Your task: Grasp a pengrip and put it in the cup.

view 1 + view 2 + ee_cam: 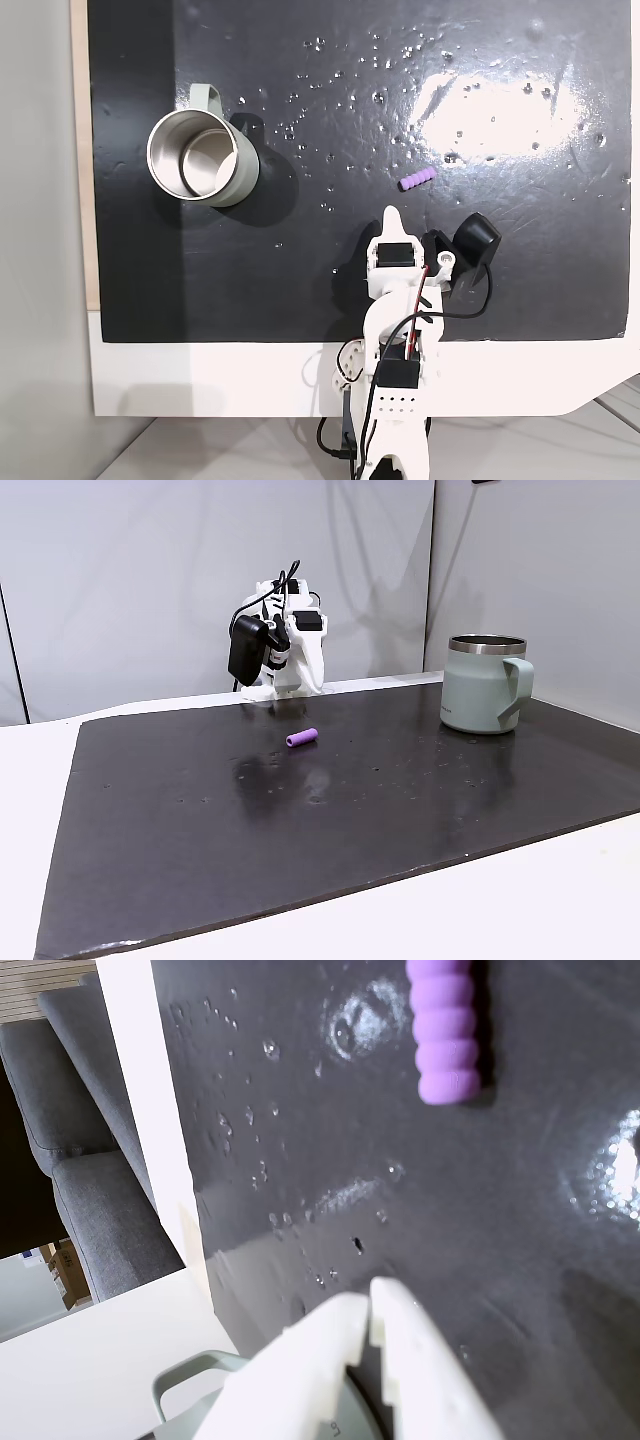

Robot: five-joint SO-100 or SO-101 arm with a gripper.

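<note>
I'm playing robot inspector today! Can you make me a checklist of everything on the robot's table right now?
Surface: glossy black mat with small specks, on a white table.
Job's things: short light-purple ribbed rubber tube lying on the mat, apart from the tool; sage-green steel-lined mug upright, nothing seen inside.
Clutter: nothing seen.
Tool: white two-finger tool, fingertips together, holding nothing, short of the tube.
Cables: black and red wires along the arm.
Surroundings: pale wall panels behind; grey cushioned seat beside the table.
</note>
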